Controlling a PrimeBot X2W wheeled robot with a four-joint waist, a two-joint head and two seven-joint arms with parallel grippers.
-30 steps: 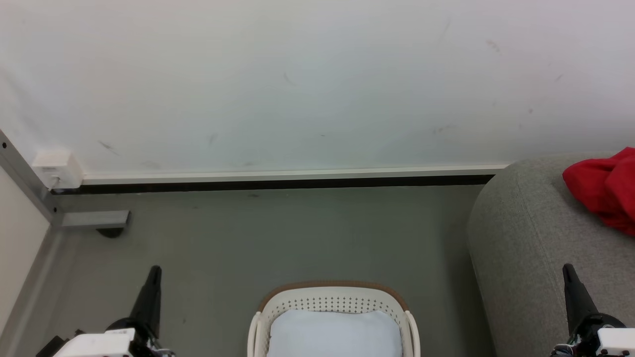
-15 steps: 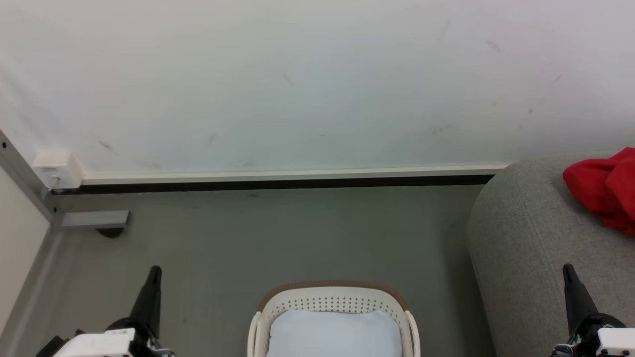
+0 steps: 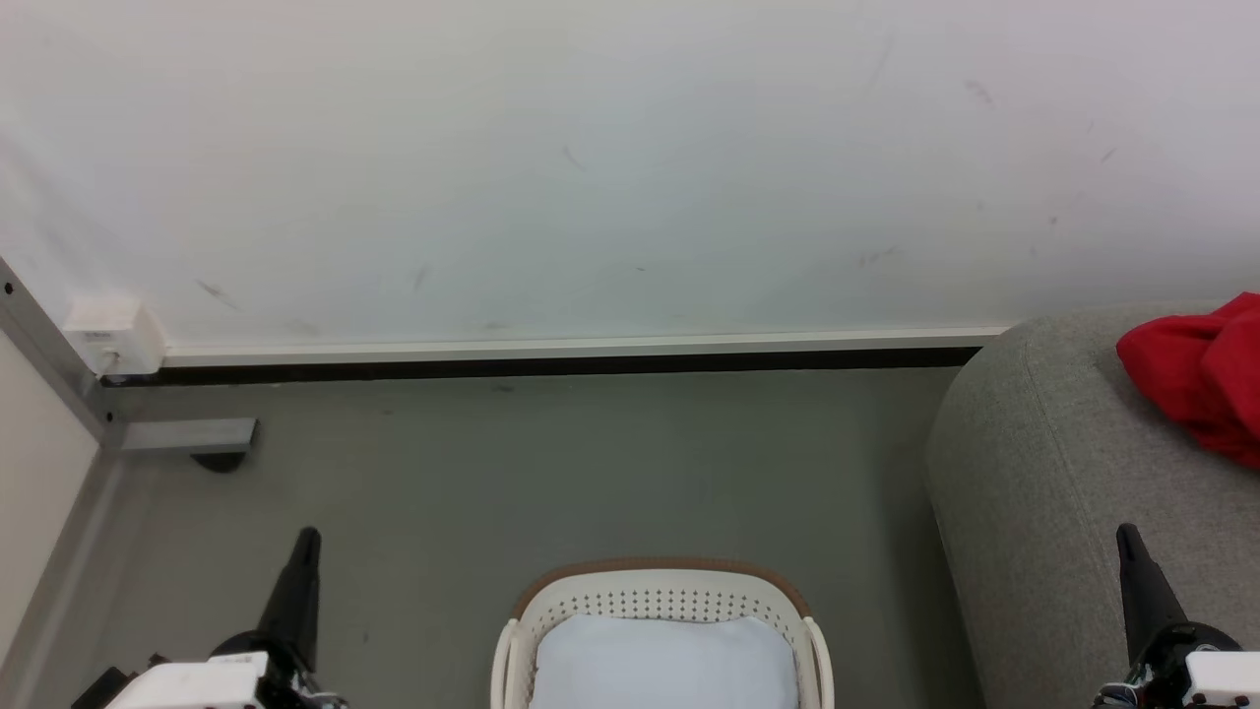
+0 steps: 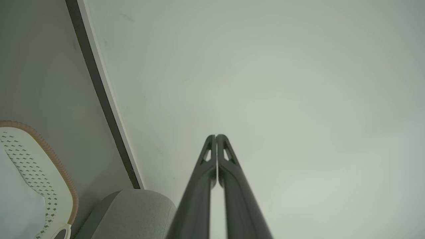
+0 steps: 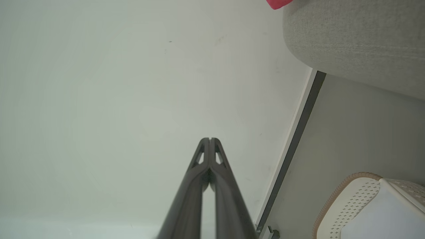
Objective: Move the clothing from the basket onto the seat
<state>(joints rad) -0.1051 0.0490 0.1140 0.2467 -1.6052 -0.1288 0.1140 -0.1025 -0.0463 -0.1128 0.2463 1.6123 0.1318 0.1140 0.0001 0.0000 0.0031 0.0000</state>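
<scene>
Nothing's moved vs. earlier: L gripper (image 3: 307, 537) & R gripper (image 3: 1125, 532) both pinched together, empty, red clothing (image 3: 1196, 379) on seat (image 3: 1043, 463) ahead-right of R gripper, basket (image 3: 660, 571) between them, so prob. check basket inside before stopping.

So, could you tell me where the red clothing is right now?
In the head view, the clothing lies on top of the seat at the far right, near the wall, away from the basket at bottom centre.

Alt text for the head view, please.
Red clothing lies on the grey seat at right; the white basket stands on the floor at bottom centre, its visible inside pale. The left gripper and right gripper, both shut, point up at the lower corners.
</scene>
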